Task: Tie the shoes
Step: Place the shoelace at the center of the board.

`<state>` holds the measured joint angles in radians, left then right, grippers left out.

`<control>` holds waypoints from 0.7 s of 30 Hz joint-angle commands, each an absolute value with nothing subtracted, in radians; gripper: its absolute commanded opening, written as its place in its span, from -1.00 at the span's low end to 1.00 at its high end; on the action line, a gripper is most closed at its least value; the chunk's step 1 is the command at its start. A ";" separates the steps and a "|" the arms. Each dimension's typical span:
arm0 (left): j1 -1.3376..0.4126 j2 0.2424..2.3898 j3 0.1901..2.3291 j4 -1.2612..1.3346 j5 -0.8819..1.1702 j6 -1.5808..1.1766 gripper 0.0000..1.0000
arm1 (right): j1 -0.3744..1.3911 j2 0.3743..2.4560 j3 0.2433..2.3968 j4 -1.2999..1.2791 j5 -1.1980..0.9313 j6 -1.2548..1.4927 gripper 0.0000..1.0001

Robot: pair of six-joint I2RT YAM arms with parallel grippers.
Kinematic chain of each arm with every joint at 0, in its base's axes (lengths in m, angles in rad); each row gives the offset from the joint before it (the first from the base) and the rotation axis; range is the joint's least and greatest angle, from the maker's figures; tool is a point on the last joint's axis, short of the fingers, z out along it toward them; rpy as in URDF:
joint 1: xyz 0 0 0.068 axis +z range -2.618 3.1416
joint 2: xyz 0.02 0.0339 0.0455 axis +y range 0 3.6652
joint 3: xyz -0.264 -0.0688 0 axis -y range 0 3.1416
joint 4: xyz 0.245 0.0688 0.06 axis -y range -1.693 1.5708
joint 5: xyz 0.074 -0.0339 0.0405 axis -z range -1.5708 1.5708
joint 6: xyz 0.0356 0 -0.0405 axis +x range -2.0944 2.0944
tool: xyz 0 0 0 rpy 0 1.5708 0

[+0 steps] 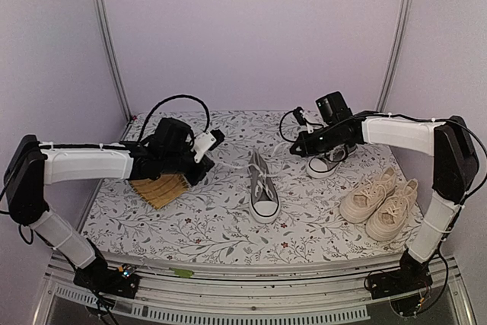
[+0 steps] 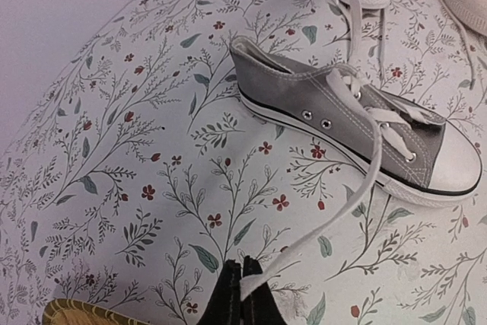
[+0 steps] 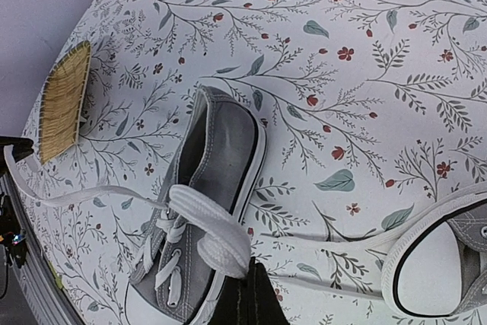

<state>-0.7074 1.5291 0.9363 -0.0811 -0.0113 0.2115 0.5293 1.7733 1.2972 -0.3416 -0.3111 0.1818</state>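
Note:
One small grey shoe [image 1: 263, 188] lies in the middle of the table, toe toward me, with its laces untied. My left gripper [image 1: 201, 172] is to its left, shut on the end of one white lace [image 2: 358, 195], which runs slack to the grey shoe [image 2: 358, 131]. The left gripper [image 2: 241, 262] shows pinched on that lace. My right gripper [image 1: 298, 147] hovers right of the shoe's heel. The right gripper [image 3: 251, 266] is shut on a folded loop of the other lace [image 3: 217, 230] above the grey shoe [image 3: 217, 150]. The second grey shoe [image 1: 327, 161] sits behind the right arm. The cream pair [image 1: 380, 199] rests at the right.
A woven straw mat [image 1: 160, 188] lies under the left wrist, left of the middle shoe. The second grey shoe's loose laces [image 3: 358, 237] trail across the floral cloth [image 1: 198, 226] beside the right gripper. Pale walls and metal posts close in the back and sides.

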 commanded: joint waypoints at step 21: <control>-0.790 1.576 0.842 0.228 -0.043 0.494 -1.00 | 0.685 2.066 1.702 -0.483 -0.580 -0.192 -0.79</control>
<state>-0.7826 1.6150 0.8932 0.0799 -0.0322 0.4492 0.6708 2.0335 1.6600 -0.4423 -0.4900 -0.1177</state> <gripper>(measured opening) 0.005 0.037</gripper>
